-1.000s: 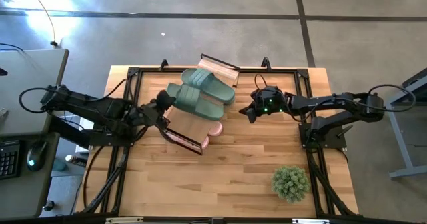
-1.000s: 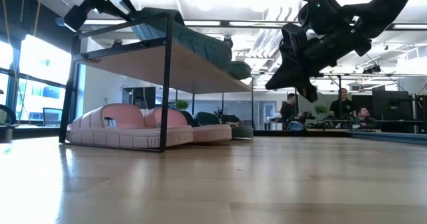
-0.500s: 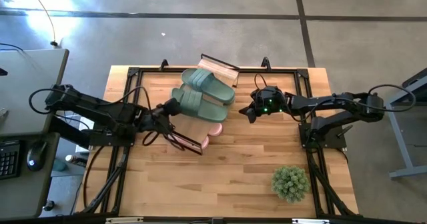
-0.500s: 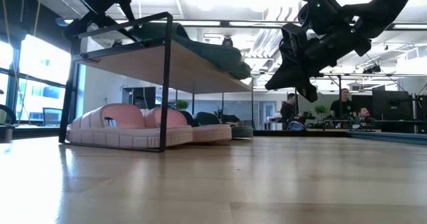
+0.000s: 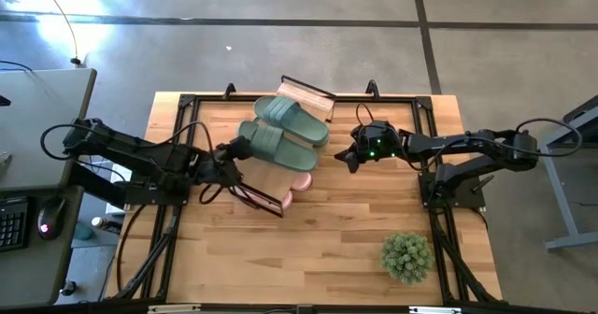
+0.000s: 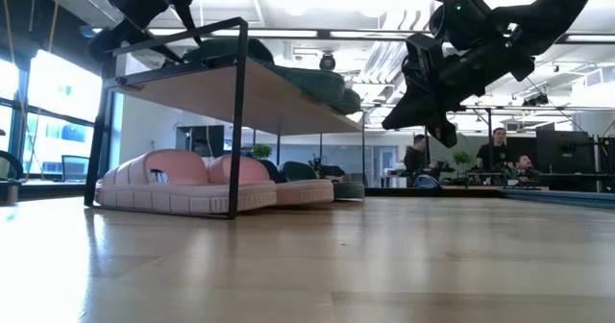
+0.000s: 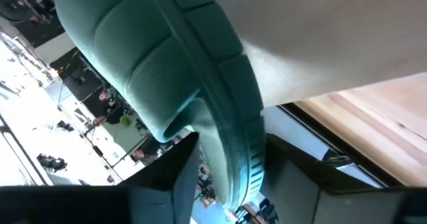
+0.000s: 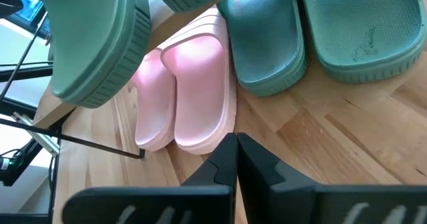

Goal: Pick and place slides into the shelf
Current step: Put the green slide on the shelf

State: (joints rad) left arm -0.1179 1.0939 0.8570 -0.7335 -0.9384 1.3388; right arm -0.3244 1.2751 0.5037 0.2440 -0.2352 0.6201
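The shelf stands mid-table, and its plank top carries green slides. One green slide lies on that top with its end toward my left gripper, which is open at the shelf's left end. Its fingers stand on either side of that end. Another green slide lies beside it, farther back. A pink pair of slides rests on its soles under the plank. To the right of the shelf my right gripper hangs shut above the table, touching nothing. My left gripper has one finger on each side of the green slide's ribbed sole rim at its end, coming slanting down from the table's left. Whether the fingers touch the rim, I cannot tell. The slide lies on the shelf's top.
A small potted plant stands near the front right. A black frame runs around the tabletop. Bare wood lies in front of the shelf. People sit in the room behind the table.
My left gripper has gone down and toward the shelf. The green slide, which was tilted with its left end raised above the shelf's frame, now lies flat on the plank top, a little farther right.
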